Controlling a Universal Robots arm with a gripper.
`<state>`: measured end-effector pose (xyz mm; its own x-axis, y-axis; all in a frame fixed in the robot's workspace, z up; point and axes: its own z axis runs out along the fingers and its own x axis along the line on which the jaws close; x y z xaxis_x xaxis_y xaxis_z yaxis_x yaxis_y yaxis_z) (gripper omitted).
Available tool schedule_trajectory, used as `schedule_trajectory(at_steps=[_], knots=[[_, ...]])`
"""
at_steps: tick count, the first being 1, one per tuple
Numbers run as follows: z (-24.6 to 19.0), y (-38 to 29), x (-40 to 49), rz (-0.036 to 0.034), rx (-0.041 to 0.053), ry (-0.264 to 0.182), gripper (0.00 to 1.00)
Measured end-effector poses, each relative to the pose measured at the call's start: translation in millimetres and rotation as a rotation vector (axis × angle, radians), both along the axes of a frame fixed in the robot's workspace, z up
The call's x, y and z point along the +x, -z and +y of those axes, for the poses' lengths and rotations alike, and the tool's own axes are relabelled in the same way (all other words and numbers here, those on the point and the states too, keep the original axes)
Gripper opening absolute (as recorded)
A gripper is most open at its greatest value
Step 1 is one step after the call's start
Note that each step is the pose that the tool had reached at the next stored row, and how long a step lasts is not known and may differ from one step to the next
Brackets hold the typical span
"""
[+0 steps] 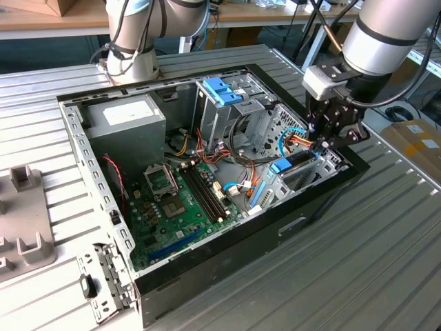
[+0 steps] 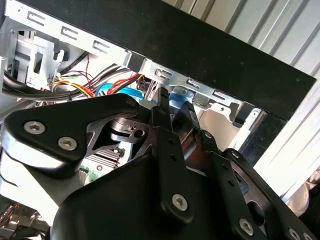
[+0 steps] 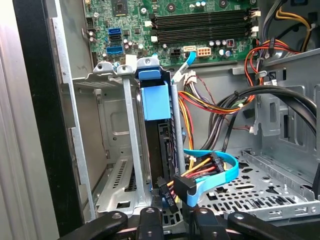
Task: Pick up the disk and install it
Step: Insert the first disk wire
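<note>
- Now the gripper (image 1: 329,138) is hovering over the disk (image 1: 298,161) sitting edge-up in its bay; its claw is partly open.
- Coloured cables (image 3: 207,175) are crowding just beside the disk.

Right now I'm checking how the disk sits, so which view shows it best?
The first wrist view: the disk stands on edge in its bay, blue carrier showing. The exterior view shows it under the hand; the second wrist view, just blue.

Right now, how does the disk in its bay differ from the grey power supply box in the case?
The disk is small and dark with a blue carrier, while the power supply box is much larger, grey, with a white label on top. The disk stands on edge in the bay near the claw; the box sits in the far corner of the case, away from the claw. Both are inside the case.
</note>
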<state>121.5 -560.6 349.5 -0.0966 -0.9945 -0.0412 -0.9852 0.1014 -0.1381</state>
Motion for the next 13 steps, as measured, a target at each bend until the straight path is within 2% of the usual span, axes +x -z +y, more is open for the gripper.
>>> schedule_trajectory(at_steps=[2,7,11,13], knots=[[0.0,-3.4,0.0,0.0,0.0001,0.0,0.3],[0.0,-4.9,0.0,0.0,0.0003,0.0,0.3],[0.0,-13.3,0.0,0.0,0.0033,0.0,0.3],[0.0,-13.4,0.0,0.0,0.0052,0.0,0.3]])
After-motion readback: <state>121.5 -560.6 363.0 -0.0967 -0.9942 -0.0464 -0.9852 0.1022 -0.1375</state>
